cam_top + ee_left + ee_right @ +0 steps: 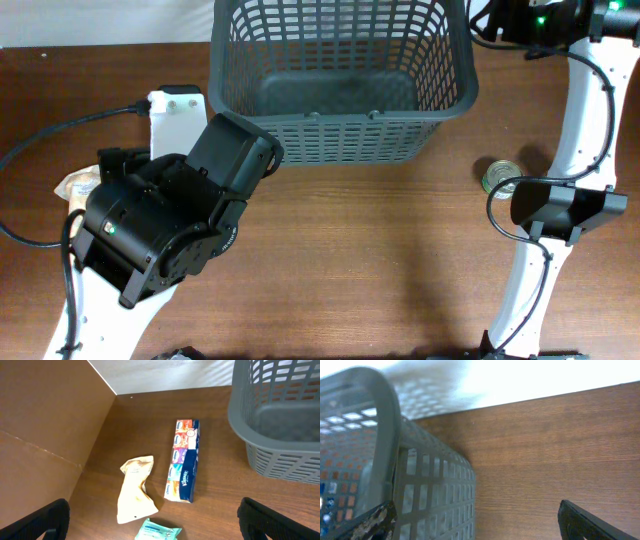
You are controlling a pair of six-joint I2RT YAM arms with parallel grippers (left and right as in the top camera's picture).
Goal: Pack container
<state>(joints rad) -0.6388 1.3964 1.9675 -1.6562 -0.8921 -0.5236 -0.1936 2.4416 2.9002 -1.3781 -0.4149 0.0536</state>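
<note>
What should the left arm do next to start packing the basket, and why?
Probably lower the open left gripper onto the tissue pack: it lies flat on the table just ahead of the fingers, untouched, and the container beside it looks empty.

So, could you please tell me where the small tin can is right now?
In the overhead view the tin can stands on the right side of the table, just off the near right corner of the basket, beside the right arm.

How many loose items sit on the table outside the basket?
4: a tin can right of the basket; left of it, a tissue pack, a beige pouch and a green packet. The left arm may hide others.
</note>
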